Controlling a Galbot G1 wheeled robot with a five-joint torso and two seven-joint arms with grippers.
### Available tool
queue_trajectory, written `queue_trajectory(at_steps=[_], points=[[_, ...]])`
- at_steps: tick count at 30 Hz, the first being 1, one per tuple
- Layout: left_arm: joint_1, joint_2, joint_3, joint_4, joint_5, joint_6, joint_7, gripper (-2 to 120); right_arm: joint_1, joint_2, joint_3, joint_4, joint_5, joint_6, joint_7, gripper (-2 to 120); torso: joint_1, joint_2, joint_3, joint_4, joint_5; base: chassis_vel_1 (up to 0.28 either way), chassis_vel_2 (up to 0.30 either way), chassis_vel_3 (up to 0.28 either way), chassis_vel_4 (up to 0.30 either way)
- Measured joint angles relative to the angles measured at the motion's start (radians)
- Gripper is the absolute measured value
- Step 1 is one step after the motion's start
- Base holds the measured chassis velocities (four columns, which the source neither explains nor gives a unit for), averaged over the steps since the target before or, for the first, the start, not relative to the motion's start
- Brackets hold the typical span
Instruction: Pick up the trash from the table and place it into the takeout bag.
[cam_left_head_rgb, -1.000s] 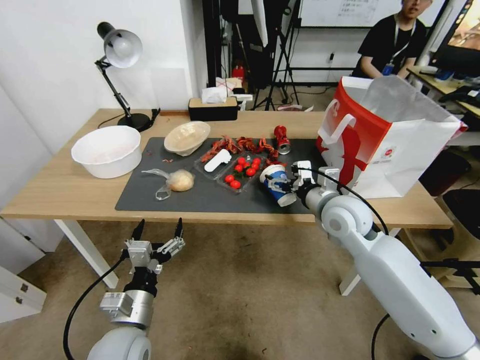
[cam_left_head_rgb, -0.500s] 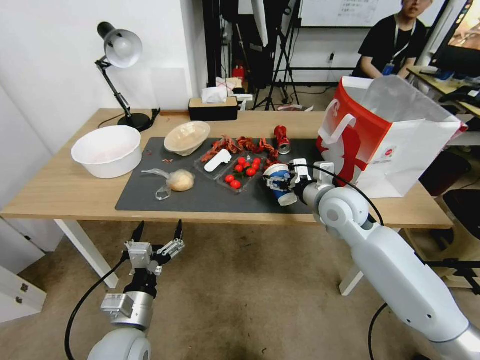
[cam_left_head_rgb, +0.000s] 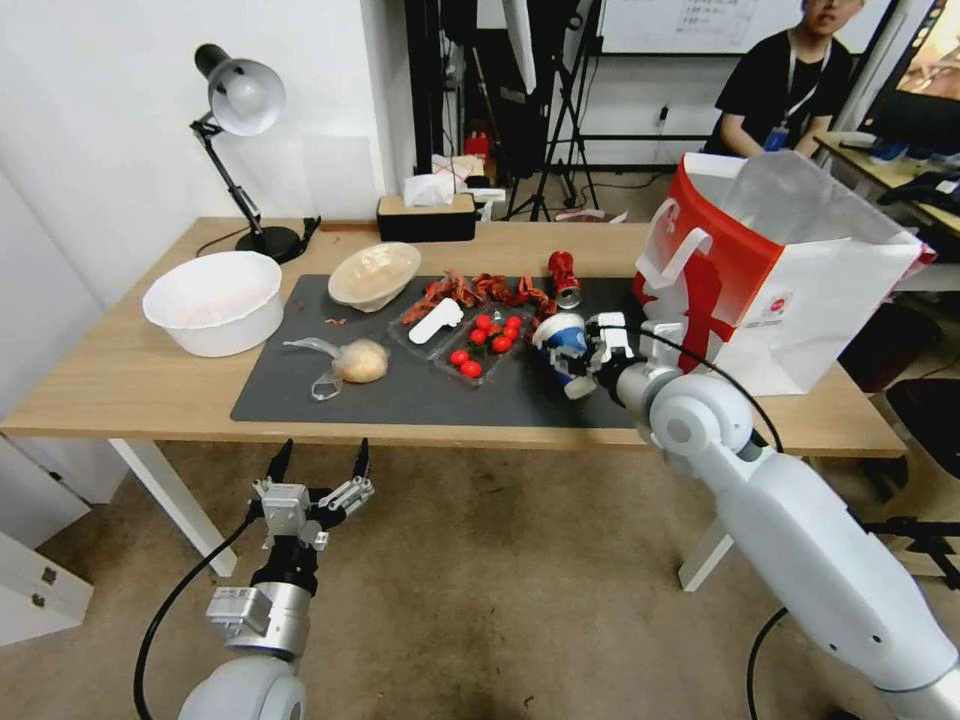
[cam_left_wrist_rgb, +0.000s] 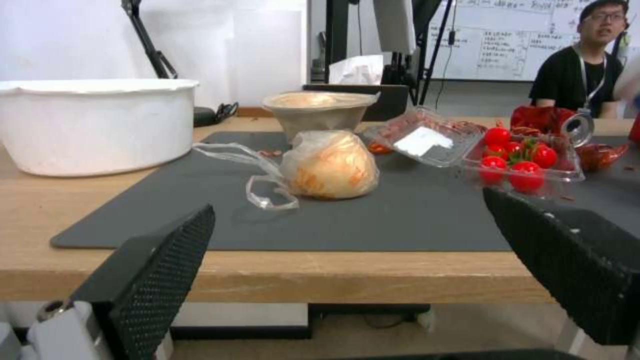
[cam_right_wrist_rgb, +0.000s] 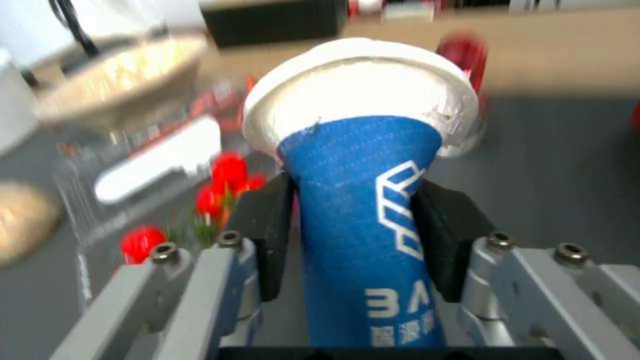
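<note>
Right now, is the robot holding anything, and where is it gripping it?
Yes. The right gripper holds the blue cup by its sides, partway along. The left gripper is open just off the table's near edge, holding nothing.

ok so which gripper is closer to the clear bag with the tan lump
The left. The left gripper hangs open just off the table's near edge, in front of the clear bag with the tan lump. The right gripper is across the mat, clamped on the blue paper cup.
</note>
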Motion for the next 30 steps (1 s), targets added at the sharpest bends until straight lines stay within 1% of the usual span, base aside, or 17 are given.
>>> queue_trajectory(at_steps=[1,3,5,6,9,10,11,15,16,18,20,22,25,27,28,29,30], points=[[0.002,-0.001,0.0,0.0,0.002,-0.002,0.0,100,0.004,-0.018,0.023,0.022,-0.02,0.024,-0.022,34,0.0,0.0,0.0,0.0,0.0001,0.0,0.0,0.0,0.0],[0.002,-0.001,0.0,0.0,0.003,-0.004,-0.001,100,0.008,-0.03,0.036,0.036,-0.03,0.039,-0.031,32,0.0,0.0,0.0,0.0,0.0,0.0,0.0,0.0,0.0],[0.003,-0.001,0.0,0.0,0.003,-0.006,-0.001,100,0.018,-0.055,0.067,0.068,-0.045,0.071,-0.046,26,0.0,0.0,0.0,0.0001,0.0001,0.0,0.0,0.0,0.0],[0.003,-0.001,0.0,0.0,0.003,-0.006,-0.001,100,0.018,-0.055,0.067,0.068,-0.045,0.071,-0.046,26,0.0,0.0,0.0,0.0001,0.0001,0.0,0.0,0.0,0.0],[0.002,-0.001,0.0,0.0,0.004,-0.008,-0.001,100,0.046,-0.092,0.113,0.103,-0.051,0.112,-0.049,19,0.0,0.0,0.0,-0.0001,0.0001,0.0,0.0,0.0,0.0],[0.002,-0.001,0.0,0.0,0.004,-0.008,-0.001,100,0.046,-0.092,0.113,0.103,-0.051,0.112,-0.049,19,0.0,0.0,0.0,-0.0001,0.0001,0.0,0.0,0.0,0.0],[0.003,-0.002,0.0,0.0,0.004,-0.01,-0.002,100,0.074,-0.113,0.142,0.111,-0.052,0.134,-0.048,14,0.0,0.0,0.0,0.0001,0.0,0.0,0.0,0.0,0.0],[0.003,-0.003,0.001,0.001,0.004,-0.015,-0.002,100,0.15,-0.15,0.182,0.091,-0.052,0.162,-0.024,6,0.0,0.0,0.0,0.0002,-0.0001,0.0,0.0,0.0,0.0],[0.003,-0.003,0.001,0.001,0.004,-0.015,-0.002,100,0.15,-0.15,0.182,0.091,-0.052,0.162,-0.024,6,0.0,0.0,0.0,0.0002,-0.0001,0.0,0.0,0.0,0.0],[0.002,-0.003,0.001,0.003,0.008,-0.016,-0.002,100,0.21,-0.178,0.208,0.032,-0.051,0.163,-0.005,0,0.0,0.0,0.0,0.0001,0.0001,0.0,0.0,0.0,0.0],[0.002,-0.003,0.001,0.003,0.008,-0.016,-0.002,100,0.225,-0.185,0.214,0.013,-0.051,0.161,0.002,0,0.0,0.0,0.0,0.0001,0.0,0.0,0.0,0.0,0.0],[0.001,-0.003,0.001,0.005,0.007,-0.016,-0.003,100,0.25,-0.201,0.23,-0.039,-0.05,0.149,0.023,0,0.0,0.0,0.0,0.0,0.0003,0.0,0.0,0.0,0.0],[0.001,-0.002,0.001,0.008,0.007,-0.017,-0.003,100,0.253,-0.21,0.243,-0.061,-0.049,0.127,0.046,0,0.0,0.0,0.0,0.0,0.0002,0.0,0.0,0.0,0.0],[0.0,-0.002,0.001,0.009,0.006,-0.018,-0.003,100,0.245,-0.216,0.252,-0.069,-0.049,0.098,0.072,6,0.0,0.0,0.0,0.0,0.0002,0.0,0.0,0.0,0.0],[-0.001,-0.001,0.001,0.009,0.006,-0.018,-0.003,100,0.235,-0.219,0.258,-0.071,-0.048,0.072,0.097,12,0.0,0.0,0.0,-0.0001,0.0003,0.0,0.0,0.0,0.0],[-0.001,-0.001,0.001,0.009,0.006,-0.018,-0.003,100,0.235,-0.219,0.258,-0.071,-0.048,0.072,0.097,12,0.0,0.0,0.0,-0.0001,0.0003,0.0,0.0,0.0,0.0],[-0.001,-0.001,0.002,0.009,0.006,-0.018,-0.003,100,0.229,-0.221,0.26,-0.071,-0.048,0.057,0.114,17,0.0,0.0,0.0,-0.0001,0.0002,0.0,0.0,0.0,0.0]])
